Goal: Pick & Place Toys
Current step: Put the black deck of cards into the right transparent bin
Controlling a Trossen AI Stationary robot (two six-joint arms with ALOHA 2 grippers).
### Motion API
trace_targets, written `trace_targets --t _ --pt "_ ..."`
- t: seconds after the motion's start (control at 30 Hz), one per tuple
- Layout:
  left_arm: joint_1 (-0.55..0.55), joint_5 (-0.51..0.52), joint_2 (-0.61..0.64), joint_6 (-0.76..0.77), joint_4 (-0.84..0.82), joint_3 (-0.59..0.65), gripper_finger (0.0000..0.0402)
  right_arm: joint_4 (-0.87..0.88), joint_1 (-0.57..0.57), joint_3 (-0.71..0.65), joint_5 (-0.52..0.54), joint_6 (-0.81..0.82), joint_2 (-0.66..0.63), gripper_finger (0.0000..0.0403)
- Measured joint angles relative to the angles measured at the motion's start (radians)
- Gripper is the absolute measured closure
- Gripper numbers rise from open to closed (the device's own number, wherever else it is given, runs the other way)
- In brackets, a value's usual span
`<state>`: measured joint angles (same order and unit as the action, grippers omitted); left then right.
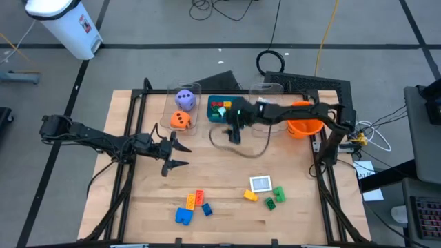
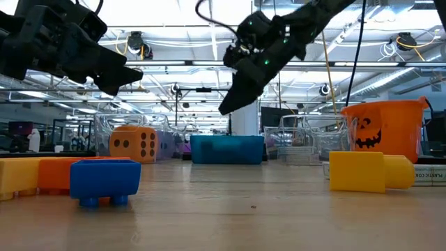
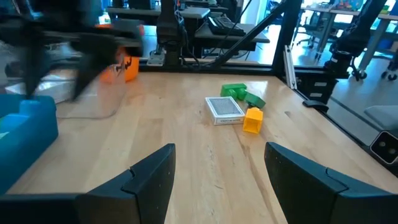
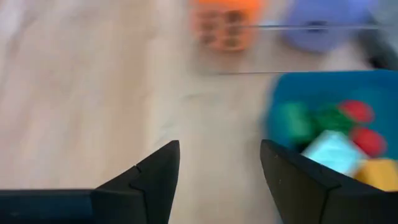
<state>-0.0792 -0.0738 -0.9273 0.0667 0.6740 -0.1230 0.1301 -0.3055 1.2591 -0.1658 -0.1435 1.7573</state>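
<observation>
Loose toys lie near the table's front: a blue brick (image 1: pixel 183 215), an orange brick (image 1: pixel 199 197), a yellow brick (image 1: pixel 251 195), green bricks (image 1: pixel 275 195) and a white card (image 1: pixel 261 183). A purple die (image 1: pixel 185 99) and an orange die (image 1: pixel 180 120) sit in a clear bin. The teal tray (image 1: pixel 222 109) holds several toys (image 4: pixel 336 134). My right gripper (image 1: pixel 234 134) hangs open and empty in the air just in front of the tray. My left gripper (image 1: pixel 178 154) is open and empty at centre left, above the table.
An orange bowl (image 1: pixel 304 120) stands at the far right beside a second clear bin (image 1: pixel 265 93). Dark frame rails run along the table's left and right edges. Bare wood lies between the grippers and the loose toys.
</observation>
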Motion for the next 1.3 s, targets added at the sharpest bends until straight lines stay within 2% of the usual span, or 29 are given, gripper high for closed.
trace_targets --t 0.17,0.43,0.57,0.7,1.0,1.3 --pt "0.0 -0.006 0.0 0.028 -0.017 0.0 0.0149 0.164 0.151 0.0 0.057 -0.036 -0.018 0.0186" --pt "-0.02 -0.007 0.0 0.071 -0.029 0.0 0.0149 0.345 0.413 0.0 0.216 0.082 -0.019 0.019" --pt "-0.056 -0.007 0.0 0.074 -0.028 0.0 0.0149 0.421 0.52 0.0 0.218 0.136 -0.019 0.0187" --pt "-0.091 -0.006 0.0 0.073 -0.028 0.0 0.0149 0.427 0.605 0.0 0.218 0.291 -0.019 0.0187" --pt "-0.126 -0.003 0.0 0.067 -0.011 0.0 0.0149 0.465 0.675 0.0 0.216 0.583 -0.019 0.0175" --pt "-0.126 -0.003 0.0 0.043 0.032 0.0 0.0149 0.628 0.681 0.0 0.214 0.709 -0.019 0.0135"
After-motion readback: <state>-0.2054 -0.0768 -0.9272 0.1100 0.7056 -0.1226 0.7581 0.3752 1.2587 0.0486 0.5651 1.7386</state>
